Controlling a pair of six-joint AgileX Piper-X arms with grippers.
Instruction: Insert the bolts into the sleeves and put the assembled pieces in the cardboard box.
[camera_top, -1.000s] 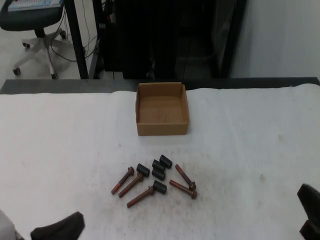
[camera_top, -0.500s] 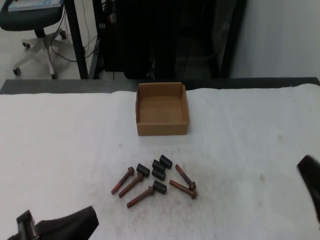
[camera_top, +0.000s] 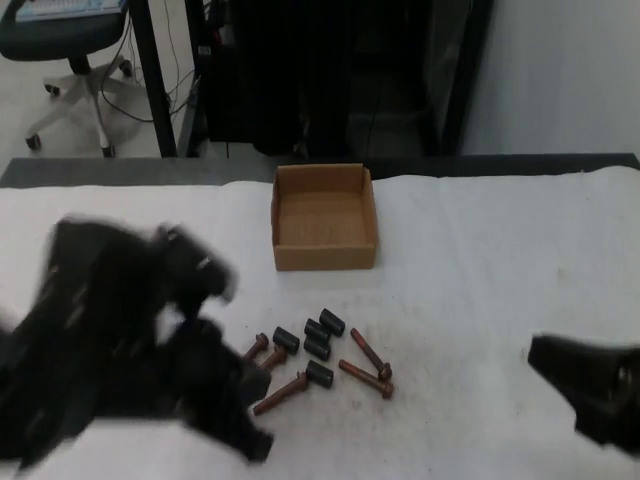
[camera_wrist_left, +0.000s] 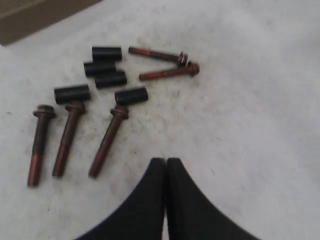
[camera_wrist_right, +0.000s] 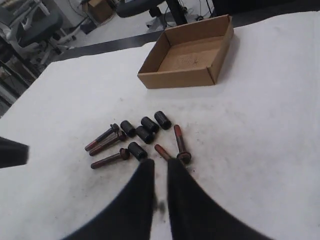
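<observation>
Office chair (camera_top: 62, 38) on pale floor (camera_top: 25, 95), dark cabinet (camera_top: 330, 75), white wall (camera_top: 560, 70)

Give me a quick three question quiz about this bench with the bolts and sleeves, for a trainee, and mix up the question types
1. True or false: the cardboard box already holds an assembled piece.
2. How many bolts lie on the white cloth? A: three. B: five. C: seven.
3. Fill in the missing word: the left hand is ___ (open or shut).

Key: 1 false, the box is empty. 2 B. 3 shut.
</observation>
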